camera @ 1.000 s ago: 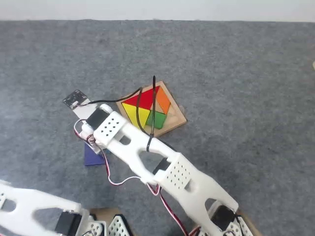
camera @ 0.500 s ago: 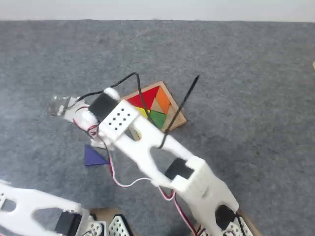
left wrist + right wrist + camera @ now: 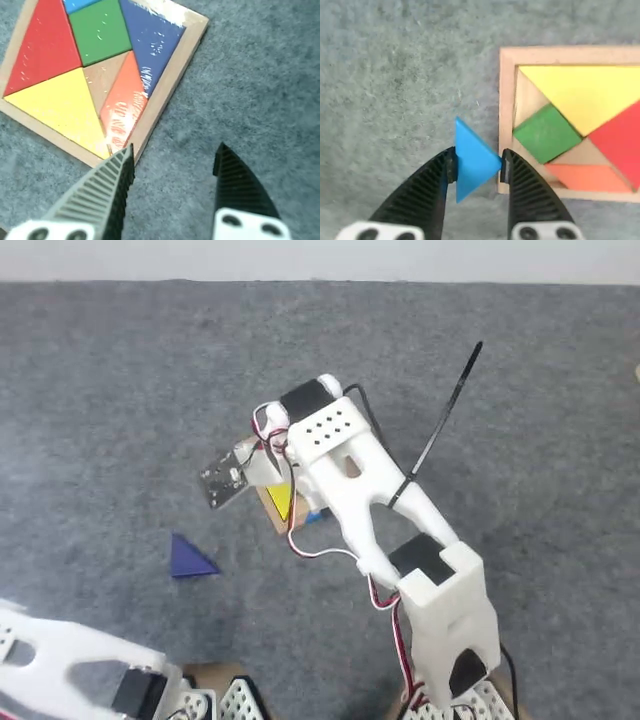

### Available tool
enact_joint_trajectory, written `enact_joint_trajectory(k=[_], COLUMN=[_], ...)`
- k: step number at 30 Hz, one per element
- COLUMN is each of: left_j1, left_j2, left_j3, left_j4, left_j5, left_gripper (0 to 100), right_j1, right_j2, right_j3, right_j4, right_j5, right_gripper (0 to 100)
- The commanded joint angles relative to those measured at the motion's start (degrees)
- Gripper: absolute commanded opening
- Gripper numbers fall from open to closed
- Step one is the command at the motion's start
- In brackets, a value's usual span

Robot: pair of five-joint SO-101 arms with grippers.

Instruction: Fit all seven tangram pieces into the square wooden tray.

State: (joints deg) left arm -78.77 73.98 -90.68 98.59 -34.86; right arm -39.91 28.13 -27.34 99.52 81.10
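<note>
Triangle (image 3: 472, 162), lt-blue, pinched in R jaws just beside tray (image 3: 506, 100) rim; L jaws spread, nr tray corner.

The right gripper (image 3: 477, 164), pinching the light blue triangle (image 3: 470, 156), has swung off the dark blue triangle (image 3: 190, 558), with the tray (image 3: 506, 100) rim now just beside it.

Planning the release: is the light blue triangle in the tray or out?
Out. The right gripper holds the light blue triangle over the carpet, beside the tray rim, not in any slot.

the high view looks down over the table (image 3: 520, 390); both wrist views face the tray (image 3: 192, 37) up close.
</note>
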Motion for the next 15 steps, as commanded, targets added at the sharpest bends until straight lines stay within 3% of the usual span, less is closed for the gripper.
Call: enact_joint_trajectory(k=[1, 10, 15], left_j1=[0.2, -0.1, -0.1], left_j2=[-0.6, 0.0, 0.0], left_j3=[-1.9, -1.9, -1.9], left_j4=[-1.6, -1.2, -1.1], left_j5=[-0.4, -1.8, -1.9], left_gripper=[25, 25, 25], right_j1=[-0.7, -3.8, -3.6], right_j2=[-0.2, 9.0, 10.8], right_j3=[-0.2, -0.3, -0.3], right_j4=[-4.7, -13.1, -17.8], right_j5=[2.1, 4.1, 0.6], right_gripper=[5.8, 5.8, 5.8])
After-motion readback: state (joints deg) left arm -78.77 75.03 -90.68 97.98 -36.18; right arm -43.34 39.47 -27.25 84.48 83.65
